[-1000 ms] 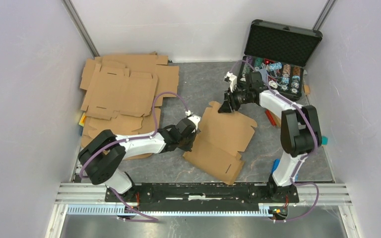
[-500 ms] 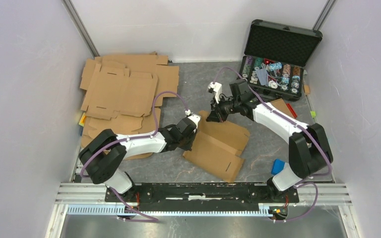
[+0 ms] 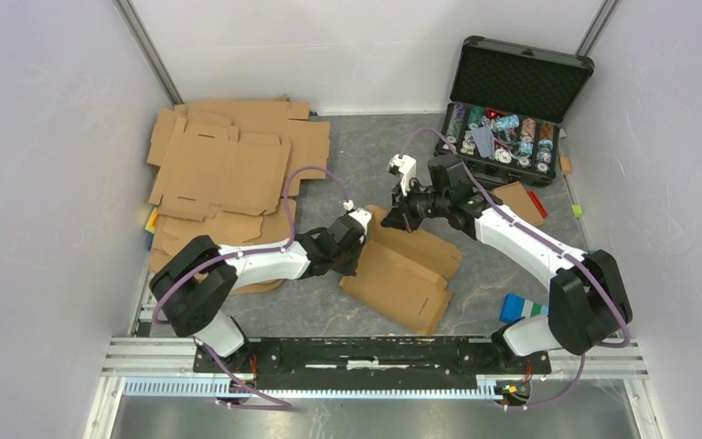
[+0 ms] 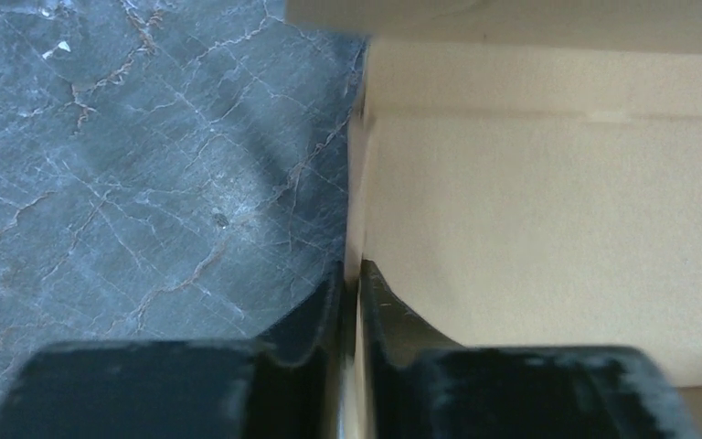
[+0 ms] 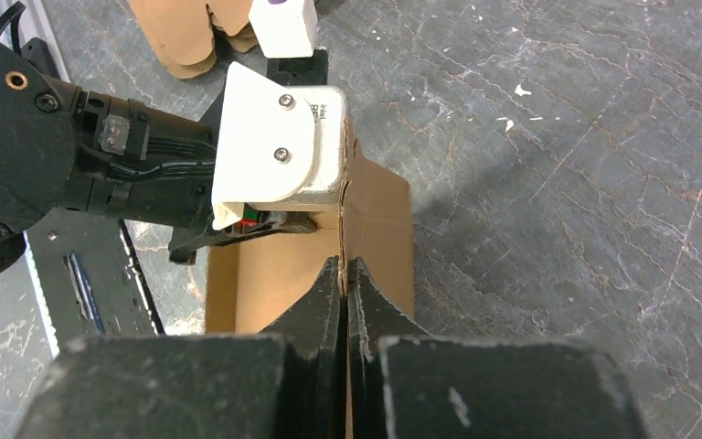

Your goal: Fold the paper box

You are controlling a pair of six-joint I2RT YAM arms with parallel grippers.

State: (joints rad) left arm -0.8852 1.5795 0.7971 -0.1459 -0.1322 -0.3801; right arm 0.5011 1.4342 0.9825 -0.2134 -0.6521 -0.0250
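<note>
Left claw (image 4: 355,274), right claw (image 5: 343,271) both pinch paper box (image 3: 411,267) edges; grey marbled table (image 3: 366,151), pale walls (image 3: 46,183)

Bare tabletop (image 3: 366,151) shows between the stack of flat blanks (image 3: 228,165) at far left and the open black case (image 3: 512,119) at far right, forming 1 open lane. A 2nd bare strip runs between the paper box (image 3: 411,283) and the base rail (image 3: 375,352). The left gripper (image 3: 355,254) and right gripper (image 3: 395,219), both clamped on the box's far-left edge, stand close together and block that corner. The left arm (image 3: 265,261) bars the left side. A cardboard scrap (image 3: 516,199) and a blue block (image 3: 519,306) obstruct the right side.
</note>
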